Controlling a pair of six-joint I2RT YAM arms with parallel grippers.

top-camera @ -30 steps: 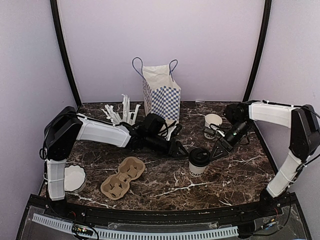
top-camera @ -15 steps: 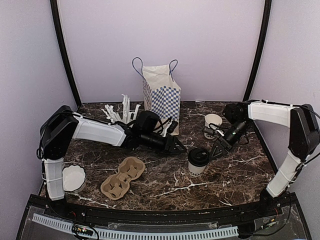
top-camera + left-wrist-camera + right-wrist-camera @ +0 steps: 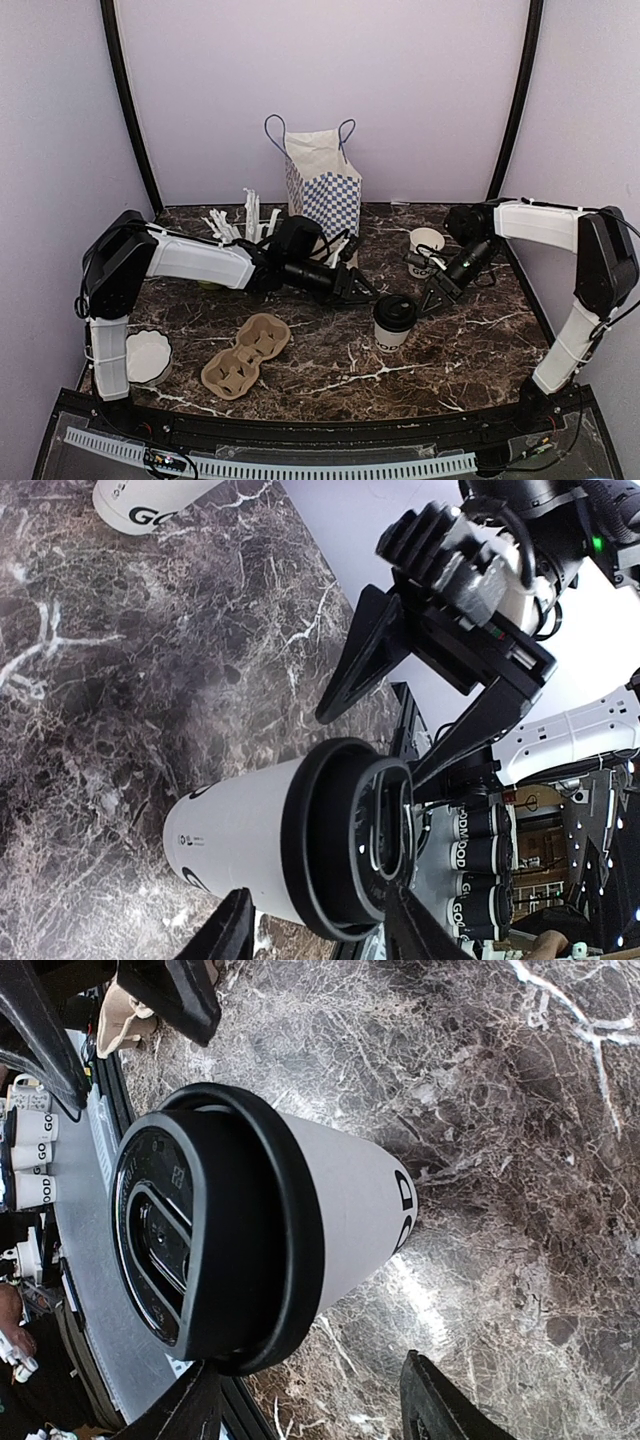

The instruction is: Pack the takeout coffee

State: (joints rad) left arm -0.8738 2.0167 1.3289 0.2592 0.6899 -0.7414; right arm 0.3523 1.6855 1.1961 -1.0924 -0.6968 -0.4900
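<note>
Tabletop (image 3: 330, 375) of dark veined stone, front edge nearest, with open stone along that edge from centre to right. Toward the front left, brown pulp carrier (image 3: 245, 352), lying flat. Beside the left arm's base, shallow white dish (image 3: 148, 357), close to the left edge. Further in, right of centre, lidded takeout cup (image 3: 395, 320), upright on the stone and well apart from the carrier. Flanked at lid height on both sides: left end effector (image 3: 362, 293) at its left, fingers spread, tips to either side of the cup body in the wrist view; right end effector (image 3: 428, 302) at its right, fingers likewise spread. Contact with the cup: cannot tell. Behind, near the right arm, second white lettered cup (image 3: 426, 250), open-topped. At the back left, cup of white straws (image 3: 245, 225). At the back centre, checked paper bag (image 3: 322, 180), upright, handles up, just before the rear wall.
</note>
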